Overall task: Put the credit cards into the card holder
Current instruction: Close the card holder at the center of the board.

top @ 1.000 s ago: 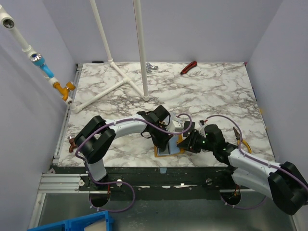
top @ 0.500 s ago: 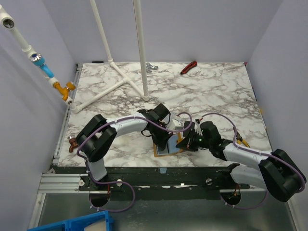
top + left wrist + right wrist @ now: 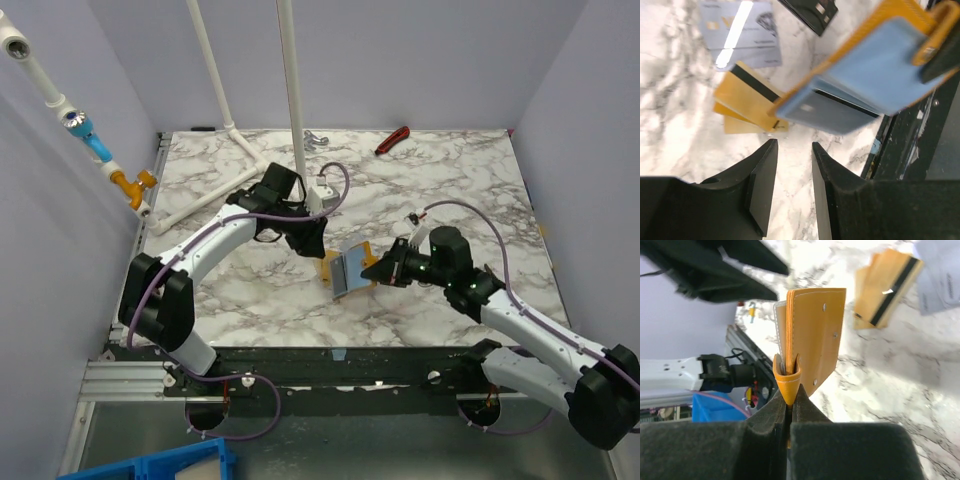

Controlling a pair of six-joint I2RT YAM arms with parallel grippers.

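The card holder (image 3: 349, 270), orange with a grey-blue panel, is held tilted up above the table by my right gripper (image 3: 384, 268), which is shut on its orange loop (image 3: 788, 382). The gold-tan card (image 3: 747, 97) with a dark stripe and the pale grey-blue card (image 3: 737, 35) lie on the marble below; both also show in the right wrist view, the gold-tan card (image 3: 887, 287) and the grey-blue card (image 3: 940, 280). My left gripper (image 3: 310, 236) is open and empty, raised to the back left of the holder (image 3: 875, 70).
A white pipe stand (image 3: 262, 165) rises at the back left. A red-handled tool (image 3: 393, 139) and a metal clip (image 3: 318, 137) lie by the far edge. The table's dark front rail (image 3: 330, 355) is in front of the holder.
My left gripper has pulled back and up to the left, away from the holder. My right gripper has lifted the holder off the table and tilted it up.
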